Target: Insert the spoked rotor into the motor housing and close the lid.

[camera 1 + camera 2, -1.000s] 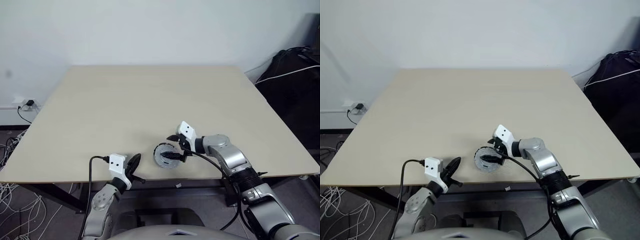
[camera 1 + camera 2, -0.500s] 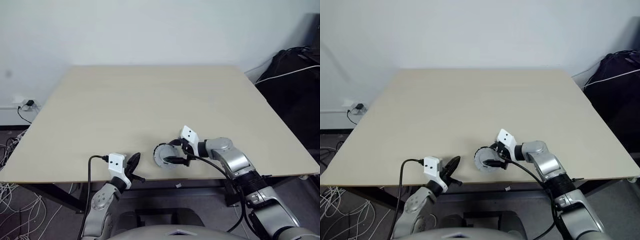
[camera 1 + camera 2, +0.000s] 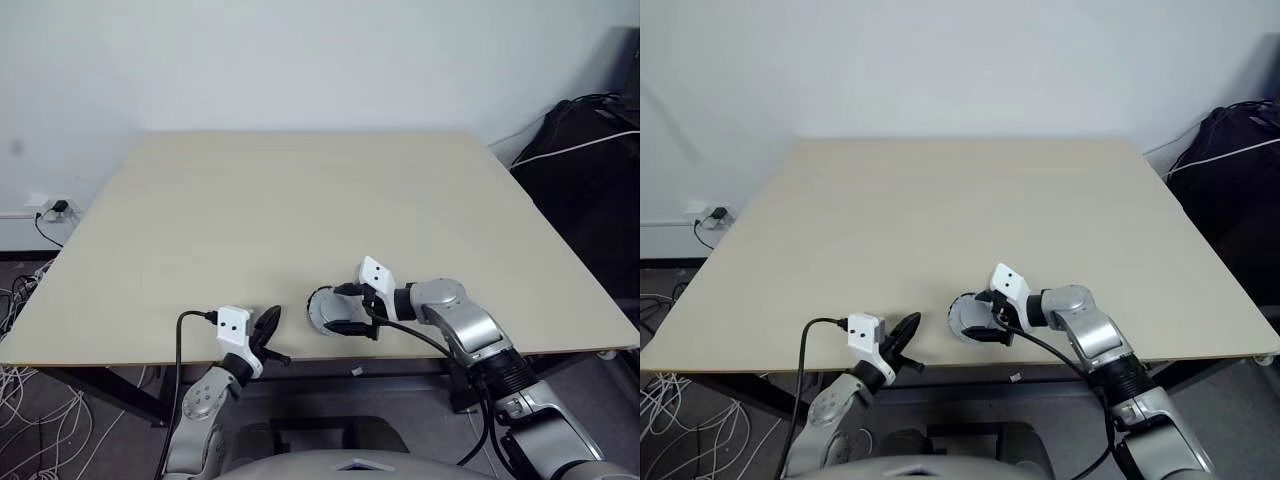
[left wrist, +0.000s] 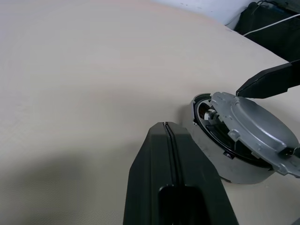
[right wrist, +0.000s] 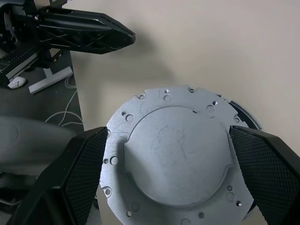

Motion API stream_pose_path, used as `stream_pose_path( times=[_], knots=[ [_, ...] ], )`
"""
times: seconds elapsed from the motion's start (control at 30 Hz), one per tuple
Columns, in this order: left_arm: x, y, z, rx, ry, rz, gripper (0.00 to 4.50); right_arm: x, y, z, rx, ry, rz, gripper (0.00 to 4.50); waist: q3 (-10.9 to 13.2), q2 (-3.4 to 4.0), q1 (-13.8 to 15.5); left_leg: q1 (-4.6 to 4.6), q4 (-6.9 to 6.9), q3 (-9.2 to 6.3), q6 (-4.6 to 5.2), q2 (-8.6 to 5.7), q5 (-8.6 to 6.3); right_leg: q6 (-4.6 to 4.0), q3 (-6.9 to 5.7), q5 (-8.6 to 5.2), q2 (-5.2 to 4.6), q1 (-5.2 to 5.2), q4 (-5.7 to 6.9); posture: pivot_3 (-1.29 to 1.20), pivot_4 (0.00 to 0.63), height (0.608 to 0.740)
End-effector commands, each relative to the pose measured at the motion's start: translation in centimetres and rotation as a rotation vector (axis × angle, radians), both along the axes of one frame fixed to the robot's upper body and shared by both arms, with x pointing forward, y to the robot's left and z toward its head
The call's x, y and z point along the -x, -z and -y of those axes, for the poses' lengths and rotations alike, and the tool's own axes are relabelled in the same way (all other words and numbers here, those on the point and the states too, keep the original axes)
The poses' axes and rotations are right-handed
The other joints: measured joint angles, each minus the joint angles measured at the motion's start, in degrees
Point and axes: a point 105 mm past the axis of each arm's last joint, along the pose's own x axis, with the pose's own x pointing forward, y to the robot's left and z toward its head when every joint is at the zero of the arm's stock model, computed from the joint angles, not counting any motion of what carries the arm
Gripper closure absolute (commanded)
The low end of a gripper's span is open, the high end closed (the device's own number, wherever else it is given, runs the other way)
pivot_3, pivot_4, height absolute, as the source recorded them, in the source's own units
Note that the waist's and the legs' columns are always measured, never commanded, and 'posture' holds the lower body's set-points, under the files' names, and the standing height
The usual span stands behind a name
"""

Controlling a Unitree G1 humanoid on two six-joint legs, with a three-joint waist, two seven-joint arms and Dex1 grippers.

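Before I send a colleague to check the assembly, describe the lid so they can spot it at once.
Look at the pale wooden table, near its front edge. There a round motor housing sits between the two fingers of the right gripper, and the lid lies tilted on top of it. It is a silvery-grey metal disc with small holes round its rim and a raised centre.

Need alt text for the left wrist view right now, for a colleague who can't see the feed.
A silvery lid sits tilted and offset on the round motor housing on a beige table, leaving a gap on one side. The left end effector, shut, points toward it in the foreground; a black finger of the right end effector reaches beside the lid.
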Motion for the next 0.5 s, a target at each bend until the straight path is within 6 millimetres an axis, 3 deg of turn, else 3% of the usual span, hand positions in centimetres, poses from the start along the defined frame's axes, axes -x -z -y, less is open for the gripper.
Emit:
stream_pose_path(
  times=[0.03, 0.4, 0.5],
  knots=[
    [-0.4, -1.3, 0.2, 0.019, 0.008, 0.052, 4.5, -0.3, -0.7, -0.3, -0.003, -0.017, 0.063, 0.02, 0.0, 0.0, 0.0, 0.0, 0.0, 0.0, 0.0, 0.0, 0.0, 0.0, 0.0, 0.0, 0.0, 0.0, 0.0, 0.0, 0.0, 0.74],
    [-0.4, -1.3, 0.1, 0.013, 0.004, 0.054, 4.5, -1.4, 0.2, 0.1, 0.039, 0.007, 0.113, 0.02, 0.0, 0.0, 0.0, 0.01, 0.0, 0.0, 0.0, -0.01, 0.0, 0.0, 0.0, 0.0, 0.0, 0.01, 0.0, 0.0, 0.0, 0.74],
    [-0.3, -1.2, 0.1, 0.013, 0.003, 0.054, 4.5, -1.6, 0.1, 0.2, 0.041, 0.013, 0.124, 0.59, 0.0, 0.0, 0.0, 0.02, 0.0, 0.01, 0.0, -0.01, 0.0, 0.0, 0.01, 0.0, 0.0, 0.02, 0.0, 0.0, 0.0, 0.74]
  ],
)
